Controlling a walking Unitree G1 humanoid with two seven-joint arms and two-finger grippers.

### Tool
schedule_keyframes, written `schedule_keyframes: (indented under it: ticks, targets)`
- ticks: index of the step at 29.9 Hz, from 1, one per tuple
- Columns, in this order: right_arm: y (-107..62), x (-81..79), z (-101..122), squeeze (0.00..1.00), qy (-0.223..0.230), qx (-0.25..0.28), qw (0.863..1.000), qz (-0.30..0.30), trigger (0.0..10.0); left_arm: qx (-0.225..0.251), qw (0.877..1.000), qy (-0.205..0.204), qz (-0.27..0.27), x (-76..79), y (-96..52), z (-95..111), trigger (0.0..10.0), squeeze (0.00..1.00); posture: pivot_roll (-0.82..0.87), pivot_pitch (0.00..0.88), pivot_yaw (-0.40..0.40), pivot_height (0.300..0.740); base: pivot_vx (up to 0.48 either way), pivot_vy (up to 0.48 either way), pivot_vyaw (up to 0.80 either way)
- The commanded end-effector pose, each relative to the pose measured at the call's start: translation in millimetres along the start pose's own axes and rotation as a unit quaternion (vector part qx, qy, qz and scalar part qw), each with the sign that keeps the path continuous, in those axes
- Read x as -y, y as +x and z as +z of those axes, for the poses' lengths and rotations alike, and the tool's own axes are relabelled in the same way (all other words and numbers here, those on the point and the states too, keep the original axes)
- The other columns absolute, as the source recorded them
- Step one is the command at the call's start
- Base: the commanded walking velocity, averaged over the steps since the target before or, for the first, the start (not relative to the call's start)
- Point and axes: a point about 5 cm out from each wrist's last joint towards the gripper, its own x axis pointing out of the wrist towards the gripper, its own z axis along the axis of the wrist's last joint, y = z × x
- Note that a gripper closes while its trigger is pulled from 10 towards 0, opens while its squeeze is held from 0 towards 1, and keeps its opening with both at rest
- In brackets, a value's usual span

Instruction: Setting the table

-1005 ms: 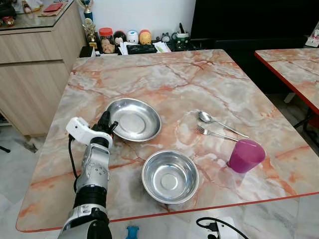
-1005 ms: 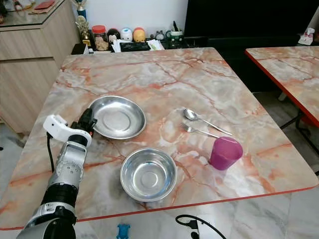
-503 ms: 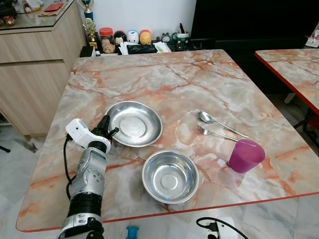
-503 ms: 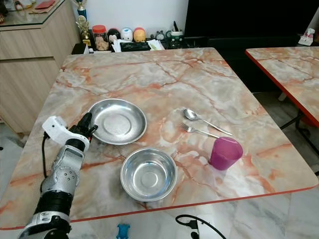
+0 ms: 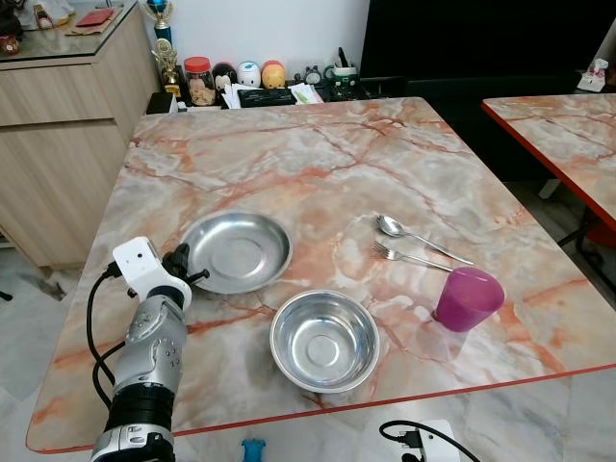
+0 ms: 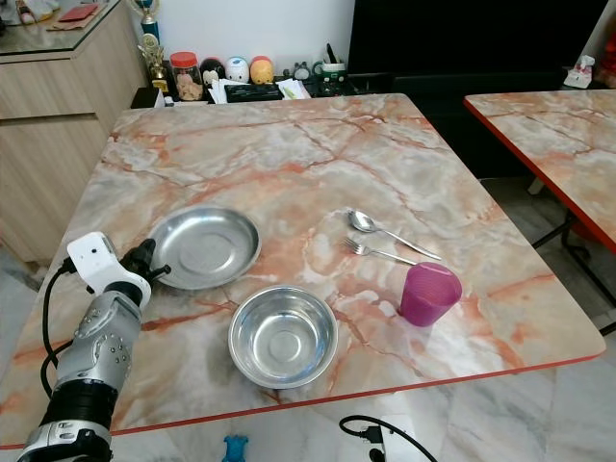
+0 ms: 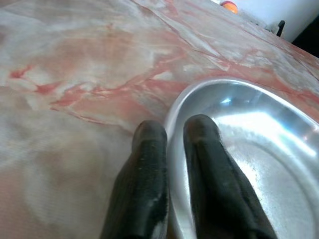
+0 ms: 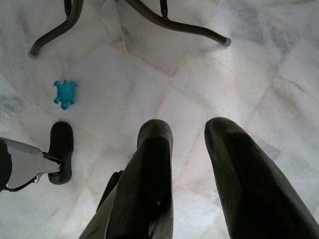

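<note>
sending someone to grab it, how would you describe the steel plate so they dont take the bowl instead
On the marble table, look toward its left edge, where the robot's left hand pinches a rim. That rim belongs to the steel plate: wide, shallow and flat-bottomed, unlike the deeper round bowl sitting nearer the front edge.

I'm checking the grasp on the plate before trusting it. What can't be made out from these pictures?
- Left end effector on the plate: wrist view shows one finger each side of the rim, but the underside contact is hidden by the rim.
- Head views: fingertips too small to judge.
- Small items behind the table: too small to identify.
- Right end effector: hangs over the floor, fingers apart.
</note>
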Motion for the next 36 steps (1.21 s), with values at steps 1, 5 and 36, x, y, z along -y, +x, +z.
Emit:
schedule_keyframes:
  ticks: [1,5,36]
  targets:
    - [-0.3,0.7,-2,0.0,0.0,-0.005,1.0,-0.002,10.0,-0.012,1.0,0.009,-0.002,4.8,0.3,-4,10.0,1.0,0.12,0.0,-0.037,0.74,0.0,0.0,0.0]
    - [-0.3,0.3,-2,0.0,0.001,-0.005,1.0,-0.001,10.0,-0.015,1.0,0.011,-0.003,5.7,0.4,-4,10.0,1.0,0.12,0.0,-0.035,0.74,0.0,0.0,0.0]
    - [-0.1,-0.2,-1,0.0,0.004,-0.004,1.0,-0.002,10.0,-0.031,0.991,0.133,0.005,19.4,13.9,4,10.0,0.0,0.11,0.0,-0.029,0.74,0.0,0.0,0.0]
